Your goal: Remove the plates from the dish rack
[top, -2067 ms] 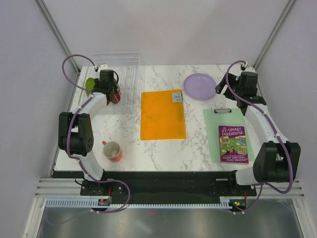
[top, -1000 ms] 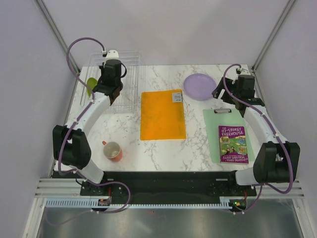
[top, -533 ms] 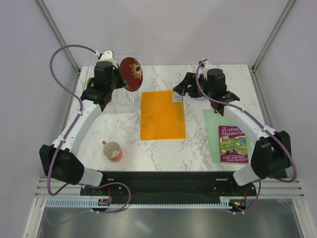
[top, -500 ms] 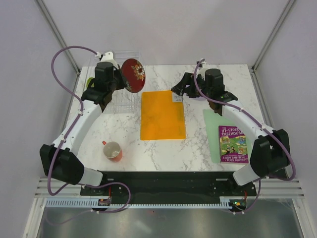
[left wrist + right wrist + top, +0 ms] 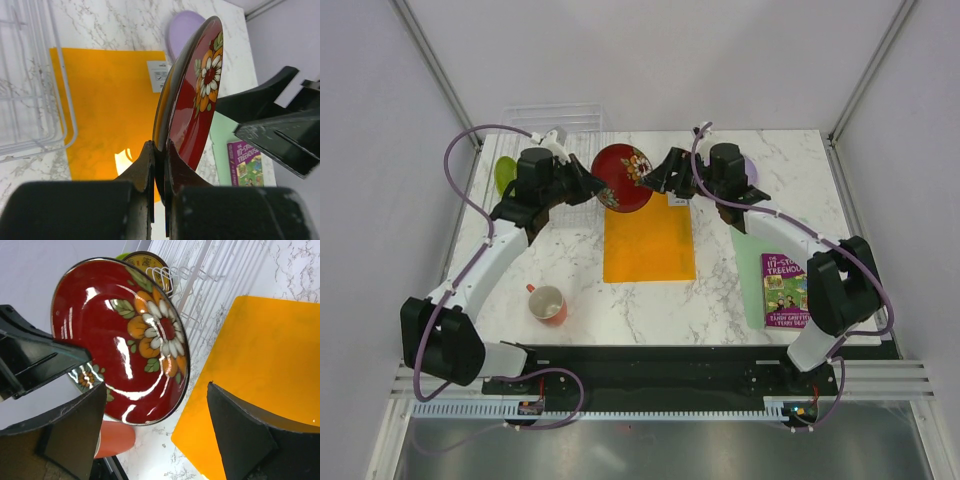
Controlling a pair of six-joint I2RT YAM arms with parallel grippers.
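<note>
My left gripper is shut on the rim of the dark red patterned plate and holds it on edge in the air over the far end of the orange folder. The left wrist view shows the plate pinched between my left gripper's jaws. My right gripper is open and faces the plate, its jaws either side of the plate's lower rim without touching. The clear dish rack stands far left with the yellow plate in it. The lime green plate is beside it. The lavender plate lies far right.
The orange folder lies mid-table. A red mug stands near left. A green clipboard with a purple book lies on the right. Enclosure walls stand on both sides.
My left arm lifted the dark red plate out of the rack and swung it right over the folder. My right arm moved left from the lavender plate, open, up to the red plate.
</note>
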